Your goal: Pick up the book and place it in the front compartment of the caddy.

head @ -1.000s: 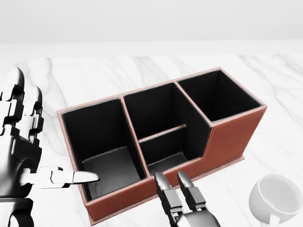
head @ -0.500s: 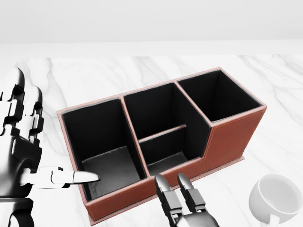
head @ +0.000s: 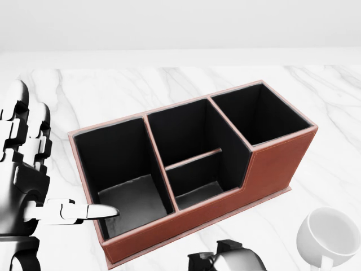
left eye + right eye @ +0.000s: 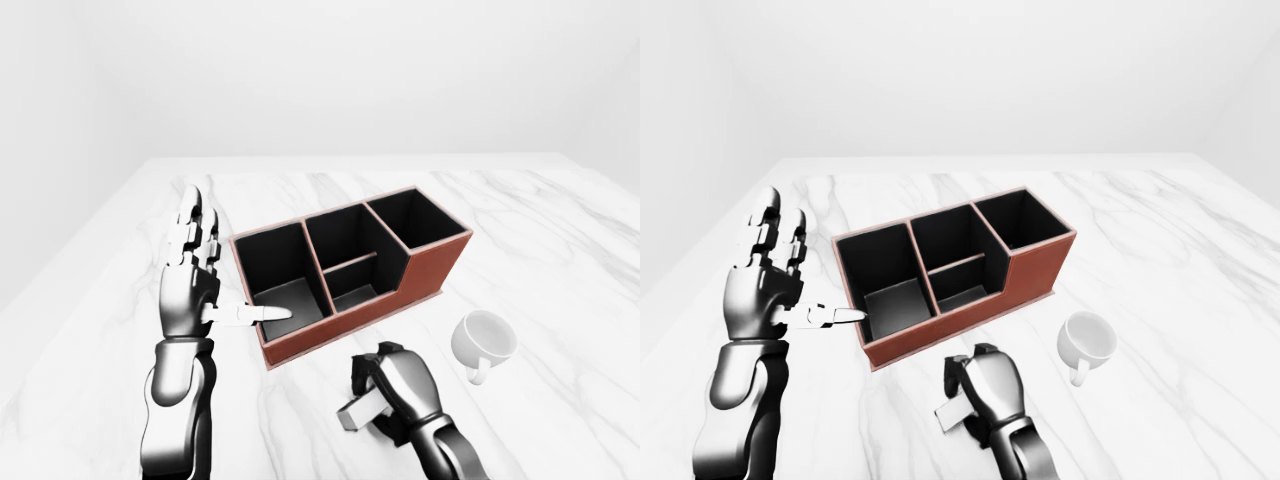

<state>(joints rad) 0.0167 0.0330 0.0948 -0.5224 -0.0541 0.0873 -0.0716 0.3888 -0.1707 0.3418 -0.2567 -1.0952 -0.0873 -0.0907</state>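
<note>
The caddy (image 4: 432,262) is a red-brown box with black compartments, standing on the white marble table (image 4: 540,220). My left hand (image 4: 215,270) is open and upright beside the caddy's left end, its thumb pointing over the large left compartment. My right hand (image 4: 388,385) is below the caddy in the left-eye view, its fingers curled shut on a small grey book (image 4: 353,411) that lies low on the table. In the head view only the knuckles of the right hand (image 3: 225,261) show at the bottom edge, and the book is hidden.
A white mug (image 4: 483,340) stands on the table to the right of my right hand, below the caddy's right end. The table edge runs down the left of the left-eye view.
My right hand's fingers, stretched out toward the caddy before, have curled shut and dropped lower in the head view. The left hand and caddy have not moved.
</note>
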